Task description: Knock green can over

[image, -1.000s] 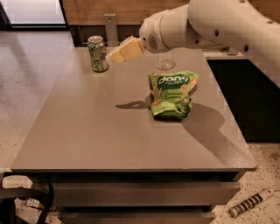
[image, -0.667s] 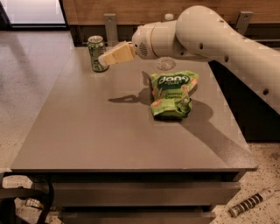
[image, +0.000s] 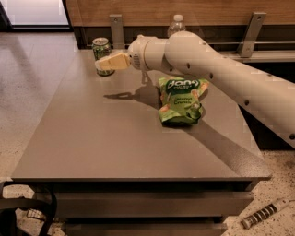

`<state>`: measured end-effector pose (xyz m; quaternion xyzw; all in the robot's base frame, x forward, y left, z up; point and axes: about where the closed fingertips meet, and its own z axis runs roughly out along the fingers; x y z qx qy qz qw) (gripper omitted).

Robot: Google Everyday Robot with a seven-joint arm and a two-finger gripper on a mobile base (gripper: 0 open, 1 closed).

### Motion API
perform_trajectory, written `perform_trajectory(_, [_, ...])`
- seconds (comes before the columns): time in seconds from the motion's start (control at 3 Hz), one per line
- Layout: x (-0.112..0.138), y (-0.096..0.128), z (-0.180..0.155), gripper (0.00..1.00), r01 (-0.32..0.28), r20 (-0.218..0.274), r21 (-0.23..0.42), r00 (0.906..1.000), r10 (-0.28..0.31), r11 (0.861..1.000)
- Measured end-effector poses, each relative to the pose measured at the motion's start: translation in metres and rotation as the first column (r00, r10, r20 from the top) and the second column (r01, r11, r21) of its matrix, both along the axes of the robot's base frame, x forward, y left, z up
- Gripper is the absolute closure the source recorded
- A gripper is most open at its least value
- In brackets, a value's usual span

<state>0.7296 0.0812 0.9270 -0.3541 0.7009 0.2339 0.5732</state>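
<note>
Grey tabletop [image: 106, 143], one white arm reaching across it toward a can at the far left corner.

Speckled floor lies nearest, with one striped cylindrical piece [image: 263, 215] at the lower right; on the table's middle right lies one flat green snack bag [image: 180, 100], well apart from the can. Behind the bag the thick white robot arm [image: 216, 73] comes in from the right and runs nearly level to the left, ending in the tan gripper [image: 99, 66], whose fingers are wide open, though they look like a single wedge from here. Its tip sits in front of the lower side of the one small green-and-white metal can [image: 101, 48], which stands upright at the far left edge; contact cannot be told. Farther back, one clear plastic bottle with a white cap [image: 176, 24] shows above the arm, against a wooden wall [image: 207, 9].
</note>
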Motion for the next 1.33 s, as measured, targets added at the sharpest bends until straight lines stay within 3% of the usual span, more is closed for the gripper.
perform_trajectory(0.33, [0.023,0.027,-0.014,0.00,-0.002,0.017,0.052,0.9999,0.001,0.999])
perform_trajectory(0.67, [0.023,0.027,-0.014,0.00,-0.002,0.017,0.052,0.9999,0.001,0.999])
perform_trajectory(1.33, [0.059,0.043,-0.046,0.00,0.022,0.063,0.051,0.9977,-0.025,0.998])
